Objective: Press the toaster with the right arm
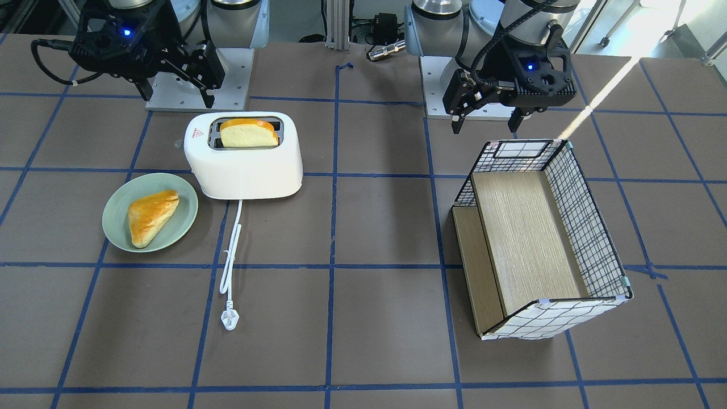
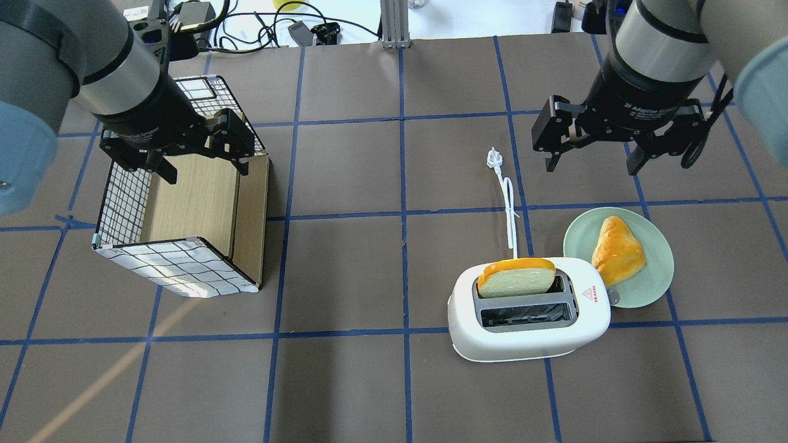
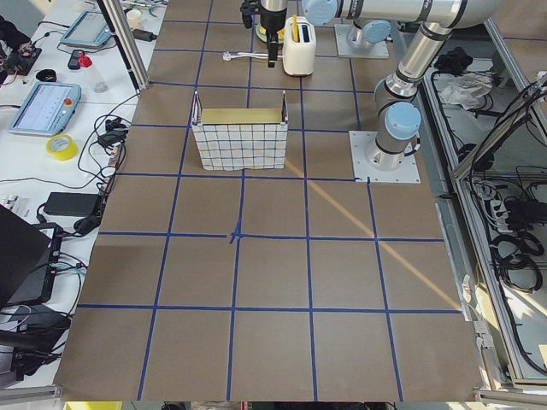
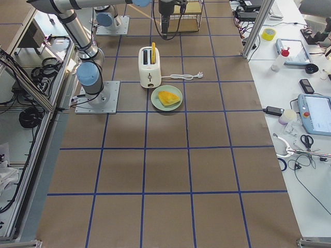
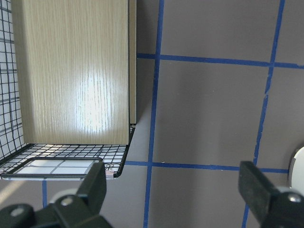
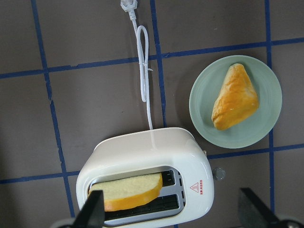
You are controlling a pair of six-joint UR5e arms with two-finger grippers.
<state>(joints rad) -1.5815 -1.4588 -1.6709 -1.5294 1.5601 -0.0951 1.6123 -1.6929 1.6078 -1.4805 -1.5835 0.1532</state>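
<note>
The white two-slot toaster (image 1: 244, 170) stands on the brown table with a bread slice (image 1: 249, 134) sticking up from one slot. It also shows in the overhead view (image 2: 529, 332) and the right wrist view (image 6: 147, 156). Its white cord runs to a plug (image 1: 229, 319) lying on the table. My right gripper (image 2: 591, 165) is open and empty, hovering high over the toaster and plate area without touching anything; in the front view (image 1: 176, 94) it is on the left. My left gripper (image 2: 205, 173) is open and empty above the basket.
A pale green plate (image 1: 113, 227) with a golden pastry (image 1: 150, 216) sits right beside the toaster. A wire-and-fabric basket (image 1: 585, 227) with a wooden floor stands on my left side, under the left gripper (image 5: 173, 190). Blue tape lines grid the table.
</note>
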